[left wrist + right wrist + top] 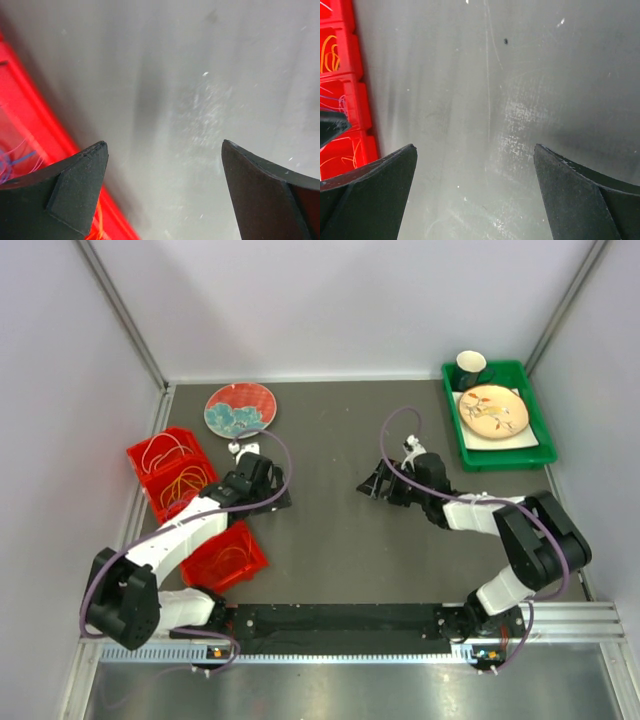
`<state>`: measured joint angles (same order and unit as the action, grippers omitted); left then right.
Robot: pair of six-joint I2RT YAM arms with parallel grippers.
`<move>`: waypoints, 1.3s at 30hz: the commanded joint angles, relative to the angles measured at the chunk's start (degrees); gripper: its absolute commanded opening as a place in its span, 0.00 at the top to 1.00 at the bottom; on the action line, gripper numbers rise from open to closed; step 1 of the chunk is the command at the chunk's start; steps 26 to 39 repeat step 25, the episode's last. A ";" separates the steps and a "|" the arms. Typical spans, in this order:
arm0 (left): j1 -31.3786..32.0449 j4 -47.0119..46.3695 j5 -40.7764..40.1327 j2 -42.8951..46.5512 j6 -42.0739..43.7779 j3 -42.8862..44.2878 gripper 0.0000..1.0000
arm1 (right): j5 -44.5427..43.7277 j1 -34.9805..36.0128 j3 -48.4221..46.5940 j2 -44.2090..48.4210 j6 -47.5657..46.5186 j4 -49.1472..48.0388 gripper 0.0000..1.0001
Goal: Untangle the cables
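Two arms, both folded low over the table [330, 540], neither holding anything.

Left arm: elbow sits at the near-left corner. From there the forearm runs up and to the right, passing over the near red bin [222, 558]. Its wrist ends just beside the far red bin [150, 455]. The left gripper [164, 145] points down at bare table, fingers spread wide with only table surface between them. A red bin edge runs along the left of its wrist view, with a blue strand showing behind the left finger.

Right arm: elbow is bent out toward the right wall and the forearm reaches left toward the table centre. The right gripper [475, 147] is also spread fully, over bare, scuffed table.

Task items: the cables [183, 483] lie in the red bins at the left, as orange and pale loops in separate compartments. The right wrist view shows orange loops in the compartments at its left edge. I cannot tell whether any are knotted together.

Also present: a patterned plate [240, 408] at the far side, and a green tray [535, 445] at far right.
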<state>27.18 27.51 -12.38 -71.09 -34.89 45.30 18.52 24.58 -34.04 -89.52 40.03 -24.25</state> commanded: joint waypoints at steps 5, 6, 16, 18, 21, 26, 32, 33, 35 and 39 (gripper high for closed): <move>3.40 -27.03 -4.39 -4.05 0.26 -7.14 0.01 | -1.73 -0.14 3.36 5.05 -1.10 -9.32 0.01; 4.19 -34.72 -5.19 -4.84 1.40 -8.02 0.01 | -2.08 -0.14 3.54 5.57 -1.10 -9.85 0.01; 8.68 -45.09 -10.21 -13.02 12.48 -4.96 0.01 | -2.88 -0.14 5.57 5.67 -1.62 -15.22 0.01; 8.68 -45.26 -10.21 -13.37 12.75 -4.69 0.01 | -2.62 -0.15 4.95 5.40 -1.80 -14.25 0.01; 8.77 -45.17 -10.47 -13.11 13.18 -4.96 0.01 | -1.39 -0.14 5.56 4.96 -2.24 -16.35 0.01; 8.68 -46.05 -11.17 -12.32 14.76 -5.66 0.01 | -2.70 -0.06 3.74 4.44 -1.71 -13.30 0.01; 8.68 -46.05 -11.17 -12.32 14.76 -5.66 0.01 | -2.70 -0.06 3.74 4.44 -1.71 -13.30 0.01; 8.68 -46.05 -11.17 -12.32 14.76 -5.66 0.01 | -2.70 -0.06 3.74 4.44 -1.71 -13.30 0.01; 8.68 -46.05 -11.17 -12.32 14.76 -5.66 0.01 | -2.70 -0.06 3.74 4.44 -1.71 -13.30 0.01; 8.68 -46.05 -11.17 -12.32 14.76 -5.66 0.01 | -2.70 -0.06 3.74 4.44 -1.71 -13.30 0.01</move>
